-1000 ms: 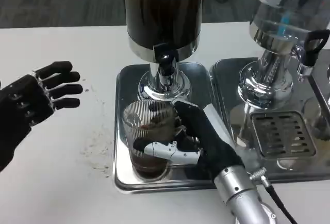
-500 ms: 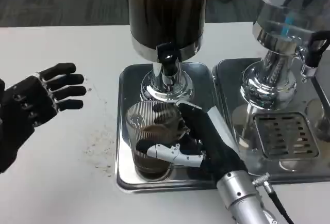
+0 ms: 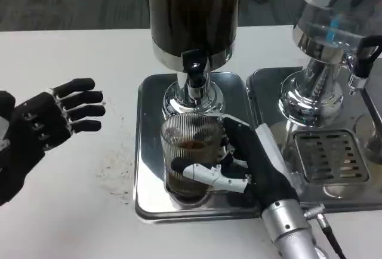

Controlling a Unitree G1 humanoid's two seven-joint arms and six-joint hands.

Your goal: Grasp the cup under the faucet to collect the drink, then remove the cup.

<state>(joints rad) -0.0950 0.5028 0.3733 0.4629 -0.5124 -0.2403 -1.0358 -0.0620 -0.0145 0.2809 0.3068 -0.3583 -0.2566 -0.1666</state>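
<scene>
Starting left of the tray (image 3: 143,151), the left hand (image 3: 45,122) hovers over the white counter (image 3: 77,50) with its fingers (image 3: 83,98) spread apart and holding nothing. A scatter of dark specks (image 3: 113,172) lies on the counter just beside the tray's left edge.

On the tray, the cup (image 3: 190,157) stands upright directly below the faucet (image 3: 194,68) of the dark dispenser (image 3: 194,14). The cup is clear ribbed glass, partly filled with dark drink. Treat it as rigid, breakable and probably slick; the liquid adds weight and will slosh if tilted. Grip at mid-height around the wall, where the ribs should aid purchase.

The right hand (image 3: 250,163) wraps the cup from the tray's right side: the thumb crosses the front wall and the other fingers close behind it.

Withdrawal room is limited above by the faucet; the tray's raised rim requires a lift before moving toward the counter.

Right of the tray, a second tray (image 3: 364,202) carries a clear dispenser (image 3: 334,32) and a slotted grate (image 3: 328,154).
</scene>
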